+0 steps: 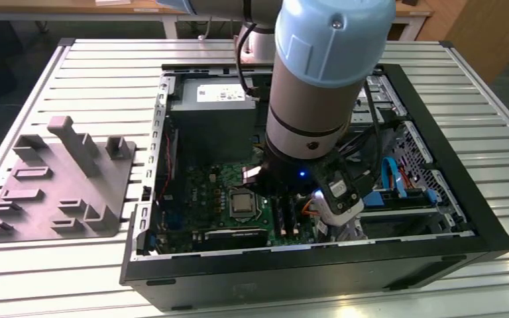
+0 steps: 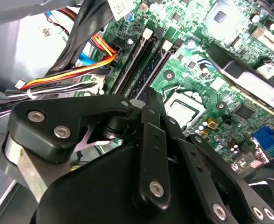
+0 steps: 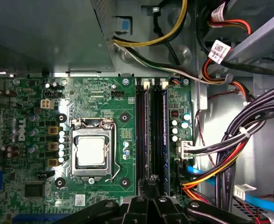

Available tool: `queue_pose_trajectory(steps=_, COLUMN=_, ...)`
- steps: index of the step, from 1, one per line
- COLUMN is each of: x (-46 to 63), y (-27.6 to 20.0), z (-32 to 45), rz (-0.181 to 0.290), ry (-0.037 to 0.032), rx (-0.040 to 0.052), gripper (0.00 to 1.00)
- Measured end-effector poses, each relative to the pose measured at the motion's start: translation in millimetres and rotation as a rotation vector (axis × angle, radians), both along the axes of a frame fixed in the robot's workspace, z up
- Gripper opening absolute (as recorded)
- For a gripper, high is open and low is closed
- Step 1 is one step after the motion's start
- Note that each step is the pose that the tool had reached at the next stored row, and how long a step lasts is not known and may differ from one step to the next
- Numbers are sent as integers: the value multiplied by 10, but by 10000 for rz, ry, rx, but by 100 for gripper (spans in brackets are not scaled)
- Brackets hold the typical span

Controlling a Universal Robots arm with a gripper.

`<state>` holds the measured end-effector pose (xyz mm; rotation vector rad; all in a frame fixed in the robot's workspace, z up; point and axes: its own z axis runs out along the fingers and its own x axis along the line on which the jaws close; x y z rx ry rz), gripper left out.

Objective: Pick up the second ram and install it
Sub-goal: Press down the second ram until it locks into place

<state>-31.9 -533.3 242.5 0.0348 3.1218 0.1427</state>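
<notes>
End effector [image 3: 152, 201] low over the memory slots [image 3: 152, 135], mid-frame; finger state unclear. The second ram [image 3: 164, 135] may sit half-latched if pressed unevenly.

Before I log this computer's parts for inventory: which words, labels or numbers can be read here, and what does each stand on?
No text can be quoted reliably.
White label on the grey power-supply box: too small to read.
White cable tag: print too small to read.
White sticker on the motherboard: blurred.
White cable tag in the second wrist view: blurred.
White maker's mark on the motherboard: left unquoted.
</notes>
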Motion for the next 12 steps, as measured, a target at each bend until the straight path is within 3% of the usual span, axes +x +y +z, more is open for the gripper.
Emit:
queue_pose_trajectory(steps=3, x=0, y=28, z=1, rz=-1, ry=0, rx=-3, gripper=10)
queue_pose_trajectory(steps=12, x=0, y=246, z=-1, rz=-6, ry=1, rx=-2, gripper=10)
